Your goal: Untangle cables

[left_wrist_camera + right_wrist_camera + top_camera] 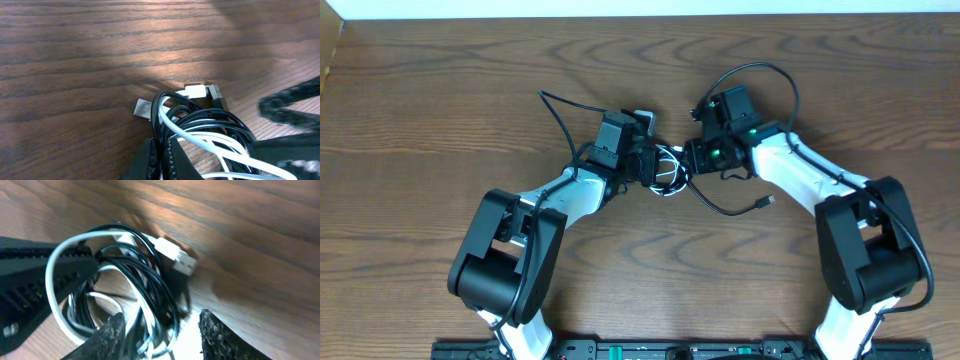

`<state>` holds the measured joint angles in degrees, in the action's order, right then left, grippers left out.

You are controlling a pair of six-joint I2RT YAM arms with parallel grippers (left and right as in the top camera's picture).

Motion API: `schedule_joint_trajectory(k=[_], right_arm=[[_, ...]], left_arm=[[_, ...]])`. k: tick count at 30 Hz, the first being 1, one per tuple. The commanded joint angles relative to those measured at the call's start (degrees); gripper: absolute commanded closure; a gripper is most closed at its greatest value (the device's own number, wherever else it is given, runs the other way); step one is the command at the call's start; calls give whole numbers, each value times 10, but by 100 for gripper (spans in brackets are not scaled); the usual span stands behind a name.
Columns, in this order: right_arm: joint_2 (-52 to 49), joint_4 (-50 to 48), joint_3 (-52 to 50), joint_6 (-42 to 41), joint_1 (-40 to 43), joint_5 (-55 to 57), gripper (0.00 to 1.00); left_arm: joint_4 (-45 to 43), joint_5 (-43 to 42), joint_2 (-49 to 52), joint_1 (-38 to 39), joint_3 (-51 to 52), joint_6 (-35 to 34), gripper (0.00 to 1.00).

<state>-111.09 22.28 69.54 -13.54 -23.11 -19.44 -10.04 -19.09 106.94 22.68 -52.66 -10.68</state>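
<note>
overhead, the cables (667, 170) are seen as a small coiled bundle on the wooden table (440, 90), between the two grippers near the table's middle. a free tail of the black cable (725, 211) is trailed from the bundle toward the right arm's side, its long axis running diagonally, with the plug end (767, 202) pointed away from the coil. the left gripper (162, 157) is closed tight on the bundle's loops, black and white strands being pinched together between its fingers. in the left wrist view a white plug (195, 91) is laid crosswise beyond the coil, and a metal plug (142, 108) is pointed out to the left. the right gripper (160, 337) is held partly open, its fingers set either side of the coil's lower loops, with nothing clamped. the white cable (62, 247) is looped around the coil's outside.
</note>
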Motion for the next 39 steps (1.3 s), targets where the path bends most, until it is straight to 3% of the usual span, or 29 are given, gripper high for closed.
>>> schedule_joint_trajectory(k=[1, 12, 15, 18, 23, 29, 39], right_arm=[[-28, -4, 7, 36, -6, -5, 54], [-28, 43, 16, 59, -6, 20, 55], [-28, 82, 21, 83, -6, 77, 55], [-40, 97, 21, 89, -6, 157, 54], [-81, 88, 21, 94, -6, 193, 53], [-95, 88, 21, 96, -5, 270, 53], [-95, 88, 22, 96, 5, 284, 52]], left_arm=[[9, 12, 2, -1, -1, -10, 93], [9, 38, 2, -1, -1, -10, 92], [10, 40, 2, -1, -1, -10, 92], [10, 94, 2, -1, -1, -10, 92], [23, 188, 2, -1, -1, -10, 93], [38, 154, -32, 0, -1, -10, 92], [52, 90, -196, 0, -1, -49, 93]])
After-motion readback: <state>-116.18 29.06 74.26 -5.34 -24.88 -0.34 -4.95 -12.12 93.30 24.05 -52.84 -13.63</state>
